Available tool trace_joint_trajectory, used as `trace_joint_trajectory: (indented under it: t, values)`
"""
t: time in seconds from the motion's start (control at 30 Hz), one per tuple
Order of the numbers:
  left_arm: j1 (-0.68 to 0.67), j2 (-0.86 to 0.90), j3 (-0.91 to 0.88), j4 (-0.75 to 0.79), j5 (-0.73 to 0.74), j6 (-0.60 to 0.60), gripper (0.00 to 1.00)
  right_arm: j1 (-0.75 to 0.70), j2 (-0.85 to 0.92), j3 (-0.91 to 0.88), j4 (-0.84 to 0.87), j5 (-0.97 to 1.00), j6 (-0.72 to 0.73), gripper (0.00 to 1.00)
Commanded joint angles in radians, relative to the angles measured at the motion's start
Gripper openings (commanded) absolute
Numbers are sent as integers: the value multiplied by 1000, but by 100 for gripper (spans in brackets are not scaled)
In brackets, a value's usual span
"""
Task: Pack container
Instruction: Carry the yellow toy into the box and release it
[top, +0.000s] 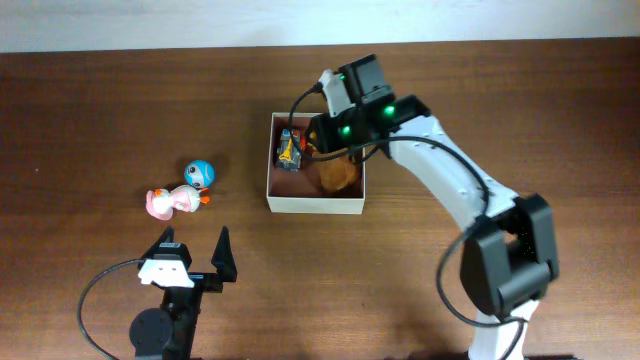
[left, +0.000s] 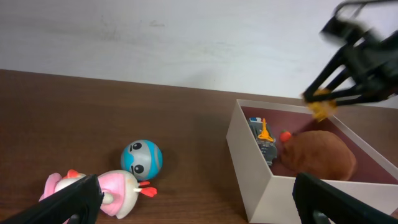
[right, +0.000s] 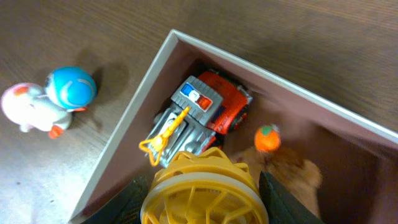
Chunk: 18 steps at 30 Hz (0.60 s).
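Container sits open-topped on the wooden table, slightly right of centre. Right pincer hangs above its left half, jaws partway apart and pinching a round ribbed yellow toy. Left pincer is near the front edge, jaws spread wide, gripping nothing. Inside the box: brown plush, orange-grey truck near the left wall, small orange ball. Outside, well to the left: pink-white toy just beside blue-headed toy.
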Motion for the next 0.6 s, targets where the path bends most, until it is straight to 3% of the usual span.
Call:
trace_joint_trajectory:
  t: [0.0,0.13,0.17,0.23,0.33,0.57]
  values:
    - [-4,-6,-7,2,-5,16,100,13,38,15,35,-23,20,47]
    - [-4,-6,-7,2,-5,16,99,11,46,16,63,-27,22,47]
    - [-4,-6,-7,2,-5,16,100,11,46,16,69,-27,22,52]
    - [-4,-6,-7,2,-5,16,100,9,46,19,69,-27,22,75]
    - [-4,-6,-7,2,-5,16,100,9,46,19,67,-27,21,96]
    - [-4,-6,-7,2,-5,16,100,9,44,76,-12,-27,9,99]
